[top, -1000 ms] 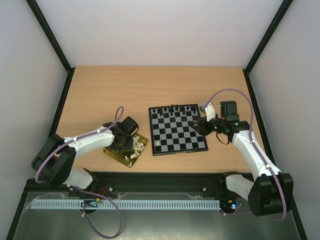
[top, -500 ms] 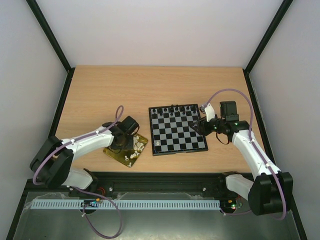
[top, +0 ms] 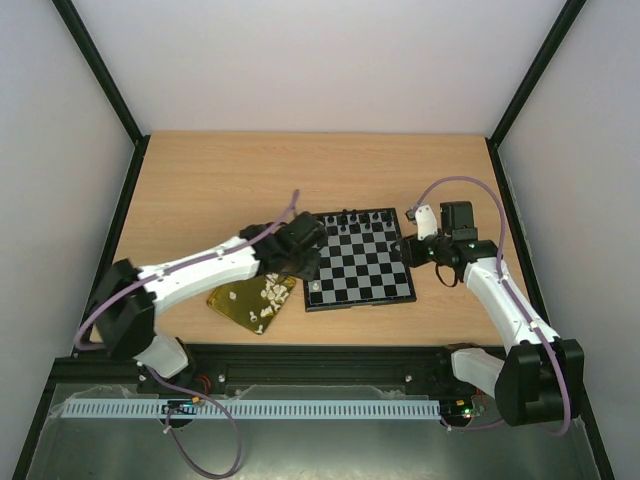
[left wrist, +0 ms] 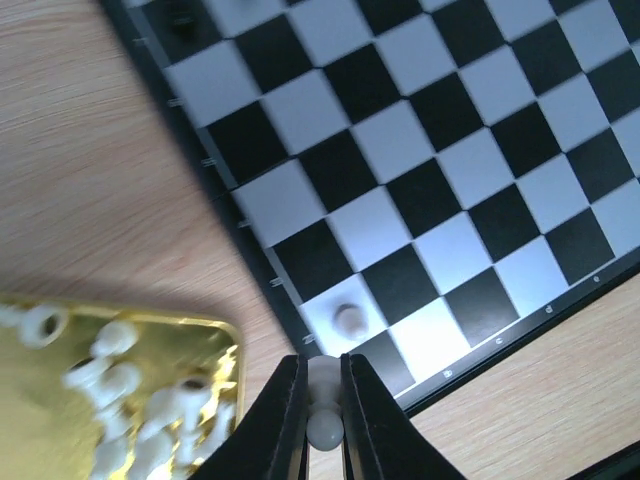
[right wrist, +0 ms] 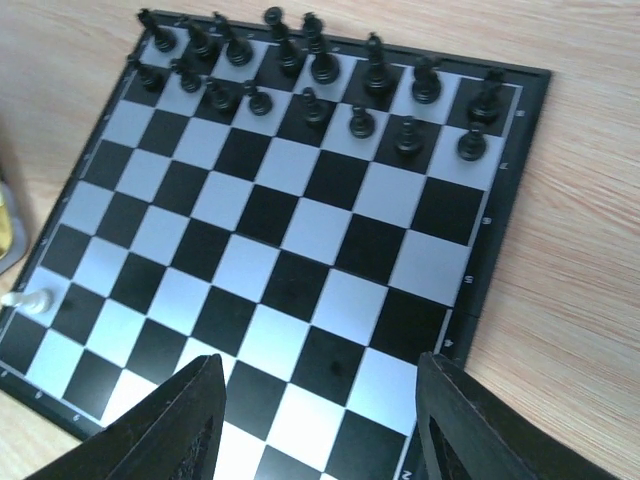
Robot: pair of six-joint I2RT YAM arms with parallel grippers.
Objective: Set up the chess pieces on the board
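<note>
The board (top: 362, 262) lies at table centre with black chessmen (right wrist: 300, 70) along its far two rows. One white chess piece (top: 316, 287) stands on the square just behind its near left corner square, seen also in the left wrist view (left wrist: 348, 318) and the right wrist view (right wrist: 28, 300). My left gripper (left wrist: 324, 410) is shut on a white chess piece (left wrist: 324, 428) and hovers over the board's near left corner (top: 305, 262). More white pieces (top: 266, 295) lie in the gold tray (top: 237, 306). My right gripper (right wrist: 318, 420) is open and empty over the board's right part (top: 405, 250).
The gold tray (left wrist: 120, 400) sits just left of the board, close to its rim. Bare wooden table surrounds both. Black frame posts and white walls bound the table on the left, right and back.
My left gripper has left the gold tray and moved right to the board's near left corner with a white piece in it. My right gripper has drawn back slightly to the board's right edge.
</note>
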